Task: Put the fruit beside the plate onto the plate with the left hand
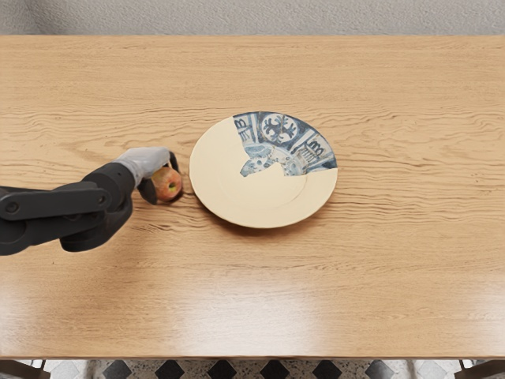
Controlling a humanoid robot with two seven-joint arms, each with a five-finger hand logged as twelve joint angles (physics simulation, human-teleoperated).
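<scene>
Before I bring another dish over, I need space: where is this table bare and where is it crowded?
Bare: the wooden table right of the round cream plate with blue pattern, plus the strips beyond and in front of it. Crowded: left of the plate, where the left hand is at the red-yellow round fruit.

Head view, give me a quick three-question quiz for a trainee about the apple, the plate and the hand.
1. True or false: the apple already lies on the plate.
2. Which hand is at the apple? A) the left hand, B) the right hand, C) neither.
3. Fill in: in the picture, the apple is just off the plate's ___ rim.

Key: 1 false, it is beside the plate, not on it. 2 A, its arm comes in from the picture's left edge and its fingers wrap the apple. 3 left.
</scene>
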